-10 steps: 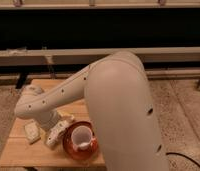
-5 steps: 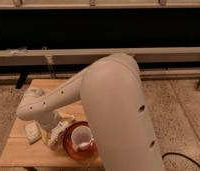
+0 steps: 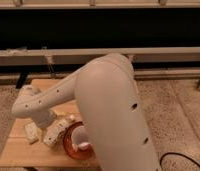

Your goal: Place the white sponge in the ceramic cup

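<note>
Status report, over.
Status: gripper low over table, beside ceramic cup. Cup on brown saucer. Likely white sponge on table, outside cup. Arm hides right side.

The tool (image 3: 55, 134) hangs low over the wooden table (image 3: 23, 156), between the white sponge (image 3: 30, 134) and the ceramic cup (image 3: 81, 137).

Whitish pincer (image 3: 54, 134) beside brown-orange saucer (image 3: 67, 146); cup (image 3: 81, 136) white, table (image 3: 22, 155) seemingly pale wood.

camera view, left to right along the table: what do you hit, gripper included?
white sponge → gripper, above the table between the other two → ceramic cup. Saucer left out: it sits under the cup and shows on both sides of it.
</note>
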### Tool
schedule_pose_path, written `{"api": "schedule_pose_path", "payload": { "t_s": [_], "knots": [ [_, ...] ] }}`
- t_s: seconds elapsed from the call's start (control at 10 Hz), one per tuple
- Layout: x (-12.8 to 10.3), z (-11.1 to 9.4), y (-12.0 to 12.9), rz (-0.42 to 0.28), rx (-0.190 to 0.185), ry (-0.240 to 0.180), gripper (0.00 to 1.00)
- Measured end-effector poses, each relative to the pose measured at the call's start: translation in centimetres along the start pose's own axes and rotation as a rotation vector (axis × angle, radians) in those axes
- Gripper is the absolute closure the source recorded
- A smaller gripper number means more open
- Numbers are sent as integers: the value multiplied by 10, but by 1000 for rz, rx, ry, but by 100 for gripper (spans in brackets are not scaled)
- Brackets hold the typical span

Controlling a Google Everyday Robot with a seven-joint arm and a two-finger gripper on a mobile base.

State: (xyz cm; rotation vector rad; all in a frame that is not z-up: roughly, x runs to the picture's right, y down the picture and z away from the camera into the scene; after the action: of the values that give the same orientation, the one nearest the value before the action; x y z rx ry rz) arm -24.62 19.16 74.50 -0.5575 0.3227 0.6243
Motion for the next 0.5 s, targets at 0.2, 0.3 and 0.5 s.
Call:
{"api": "schedule_pose_path", "payload": {
  "t_s": [0.2,0.3,0.5],
  "knots": [
    [-20,-4,9,-27,-11,-21,8],
    [-29,-5,15,-38,-18,-28,8],
    [-52,-4,36,-70,-39,-45,8]
  ]
}}
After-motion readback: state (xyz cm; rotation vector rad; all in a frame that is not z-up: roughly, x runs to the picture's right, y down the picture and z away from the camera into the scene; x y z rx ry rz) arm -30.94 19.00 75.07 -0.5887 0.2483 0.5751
